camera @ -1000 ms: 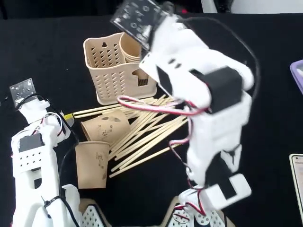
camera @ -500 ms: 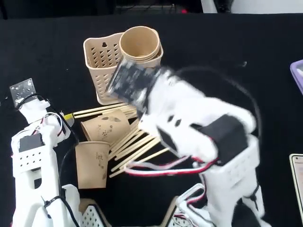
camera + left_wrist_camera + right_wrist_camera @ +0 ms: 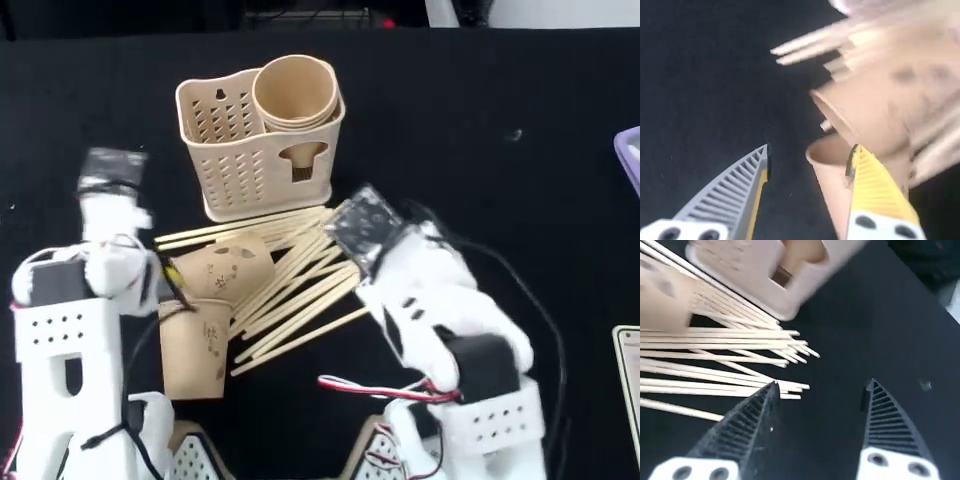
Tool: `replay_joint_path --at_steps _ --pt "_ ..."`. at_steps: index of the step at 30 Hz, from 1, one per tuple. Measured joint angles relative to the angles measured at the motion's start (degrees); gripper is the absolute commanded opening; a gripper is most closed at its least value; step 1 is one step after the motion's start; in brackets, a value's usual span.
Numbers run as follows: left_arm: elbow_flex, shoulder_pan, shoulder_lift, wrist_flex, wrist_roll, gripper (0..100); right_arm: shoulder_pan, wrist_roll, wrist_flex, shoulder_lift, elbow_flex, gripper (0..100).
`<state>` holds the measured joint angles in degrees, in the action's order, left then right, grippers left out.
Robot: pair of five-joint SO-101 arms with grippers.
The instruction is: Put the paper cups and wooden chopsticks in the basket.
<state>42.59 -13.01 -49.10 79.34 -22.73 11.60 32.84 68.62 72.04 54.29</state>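
Observation:
A beige basket (image 3: 250, 160) stands at the back with stacked paper cups (image 3: 295, 92) inside. Two more paper cups lie on the black table, one (image 3: 222, 268) behind the other (image 3: 195, 348). Wooden chopsticks (image 3: 290, 290) are spread beside them. In the left wrist view my left gripper (image 3: 810, 148) is open, its yellow finger (image 3: 875, 190) over the nearer cup (image 3: 832, 170) and the other cup (image 3: 865, 115) just beyond. My right gripper (image 3: 822, 384) is open above bare table, next to the chopstick ends (image 3: 790, 347), with the basket (image 3: 770, 265) farther off.
A purple object (image 3: 630, 160) and a pale card (image 3: 628, 380) sit at the table's right edge. The left arm (image 3: 70, 320) and the right arm (image 3: 450, 340) rise from the front edge. Open black table lies right of the chopsticks.
The right arm has drawn back from above the basket and dropped to the chopsticks' right end. The left arm has swung in toward the two lying cups.

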Motion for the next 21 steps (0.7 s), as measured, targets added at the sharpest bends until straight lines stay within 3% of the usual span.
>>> replay_joint_path --at_steps 3,10,21 --pt "-0.26 3.25 0.0 0.35 2.29 27 -1.76 -0.97 -3.96 4.22 9.32 26.9" --pt "1.49 6.42 0.0 -5.98 16.97 27 -2.29 -7.91 -10.02 10.11 22.33 26.9" --pt "9.67 6.33 -0.44 -13.45 18.37 26 -2.29 -12.92 -10.9 16.26 28.4 26.9"
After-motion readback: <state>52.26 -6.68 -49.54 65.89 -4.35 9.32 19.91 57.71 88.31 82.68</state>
